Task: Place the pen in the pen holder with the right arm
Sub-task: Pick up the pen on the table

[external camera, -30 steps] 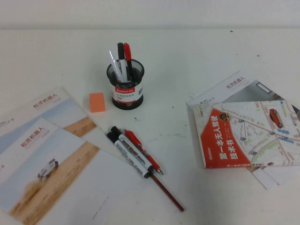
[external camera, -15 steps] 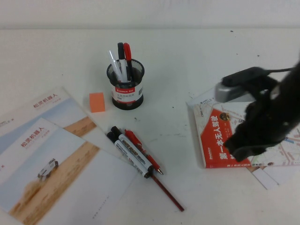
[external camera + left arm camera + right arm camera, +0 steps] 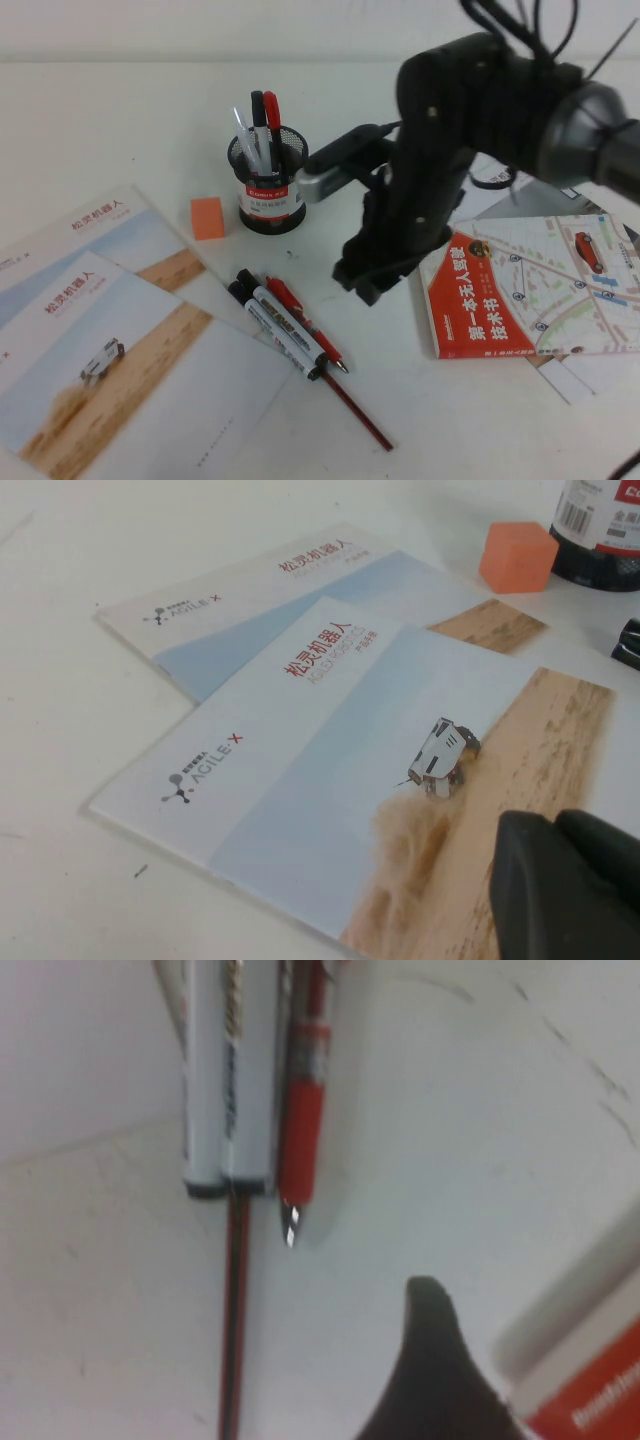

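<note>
The red pen [image 3: 300,318] lies on the table beside two black-capped white markers [image 3: 272,318], metal tip toward the front right. In the right wrist view the pen [image 3: 305,1110] lies just ahead of my right gripper [image 3: 428,1355], which is open, though only one dark finger shows. In the high view my right gripper [image 3: 365,275] hovers to the right of the pen, apart from it and empty. The black mesh pen holder [image 3: 268,180] stands behind with several pens in it. My left gripper [image 3: 565,880] is shut, low over a brochure.
A thin dark-red stick [image 3: 355,410] extends from the markers toward the front. An orange eraser [image 3: 207,217] sits left of the holder. Brochures [image 3: 100,330] cover the left front. A red-and-white book [image 3: 530,295] lies on papers to the right, close to the right gripper.
The right arm has swept in from the right, over the book, to just right of the pen. The pen, markers and holder have not moved.
</note>
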